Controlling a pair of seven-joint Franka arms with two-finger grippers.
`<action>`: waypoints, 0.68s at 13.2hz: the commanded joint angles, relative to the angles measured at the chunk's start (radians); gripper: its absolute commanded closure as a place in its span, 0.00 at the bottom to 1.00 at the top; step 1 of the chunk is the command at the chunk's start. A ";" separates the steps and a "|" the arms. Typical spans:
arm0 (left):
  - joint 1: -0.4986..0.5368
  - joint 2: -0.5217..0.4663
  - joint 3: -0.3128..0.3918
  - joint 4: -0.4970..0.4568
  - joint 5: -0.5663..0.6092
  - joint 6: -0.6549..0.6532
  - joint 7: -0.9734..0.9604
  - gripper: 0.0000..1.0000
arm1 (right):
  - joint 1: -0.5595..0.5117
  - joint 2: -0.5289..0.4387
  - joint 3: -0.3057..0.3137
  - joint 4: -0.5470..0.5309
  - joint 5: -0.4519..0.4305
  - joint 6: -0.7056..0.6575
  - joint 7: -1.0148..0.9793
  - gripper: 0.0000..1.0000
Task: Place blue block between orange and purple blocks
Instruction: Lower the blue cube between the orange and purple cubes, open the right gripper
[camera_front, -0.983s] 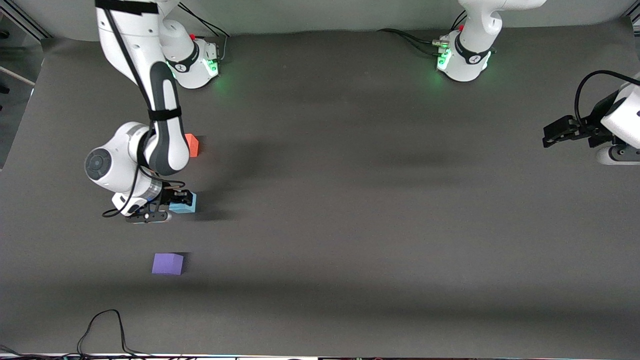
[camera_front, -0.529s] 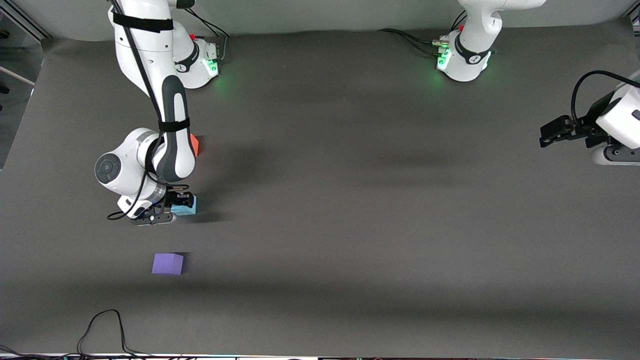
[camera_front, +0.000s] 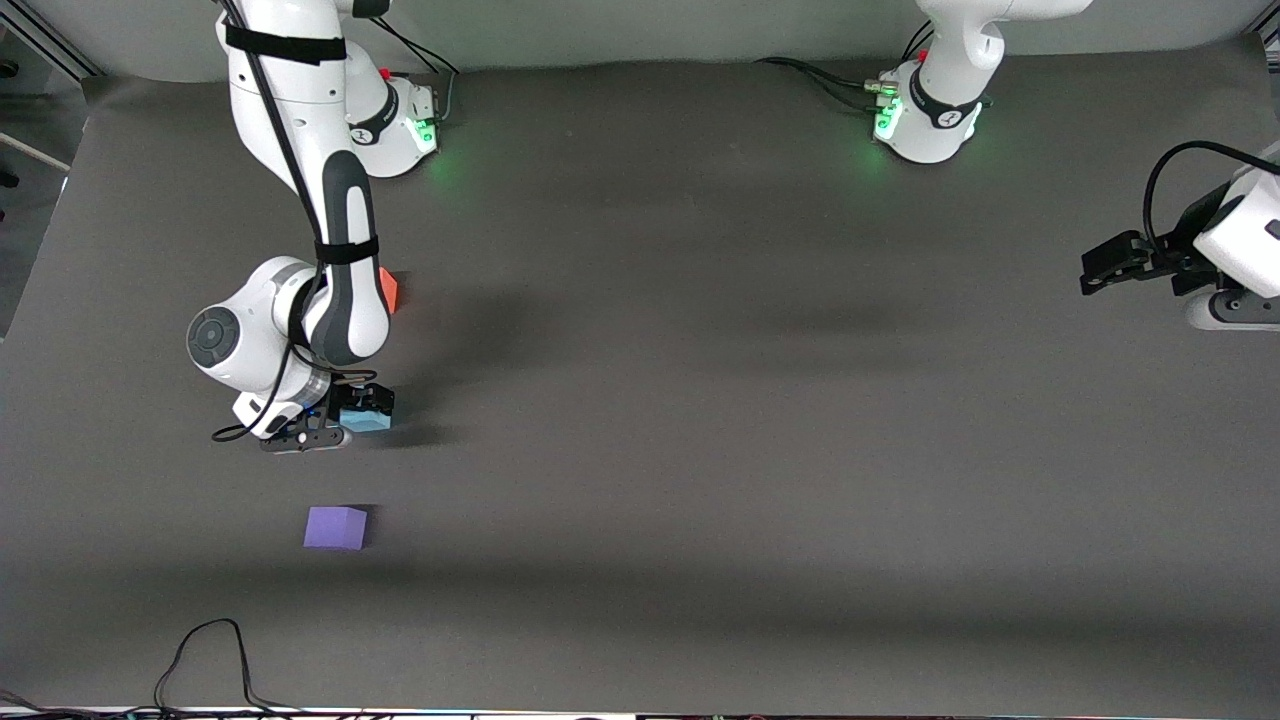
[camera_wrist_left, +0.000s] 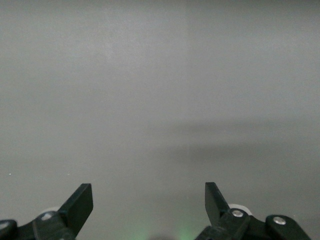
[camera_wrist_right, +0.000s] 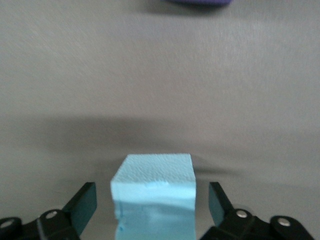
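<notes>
The blue block (camera_front: 367, 421) (camera_wrist_right: 152, 185) rests on the table between the orange block (camera_front: 389, 290) and the purple block (camera_front: 336, 527). The orange block is farther from the front camera and mostly hidden by the right arm. My right gripper (camera_front: 347, 424) (camera_wrist_right: 151, 194) is low around the blue block and open, with a gap showing between each finger and the block's sides. An edge of the purple block (camera_wrist_right: 199, 2) shows in the right wrist view. My left gripper (camera_front: 1205, 312) (camera_wrist_left: 148, 192) waits open and empty at the left arm's end of the table.
A black cable (camera_front: 205, 655) loops onto the table near the front edge, nearer the front camera than the purple block. The dark grey table (camera_front: 700, 450) stretches bare between the two arms.
The right arm brought the blue block down a little, then its jaws opened and let the block go. The left arm barely moved.
</notes>
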 joint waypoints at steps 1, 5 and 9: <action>0.006 0.005 -0.011 0.013 0.004 -0.013 0.012 0.00 | 0.011 -0.095 -0.046 0.001 0.016 -0.056 -0.017 0.00; 0.007 0.005 -0.011 0.011 0.004 -0.019 0.014 0.00 | 0.039 -0.124 -0.154 0.111 0.004 -0.246 -0.005 0.00; 0.006 0.005 -0.011 0.011 0.004 -0.010 0.014 0.00 | 0.090 -0.148 -0.273 0.290 -0.129 -0.500 0.194 0.00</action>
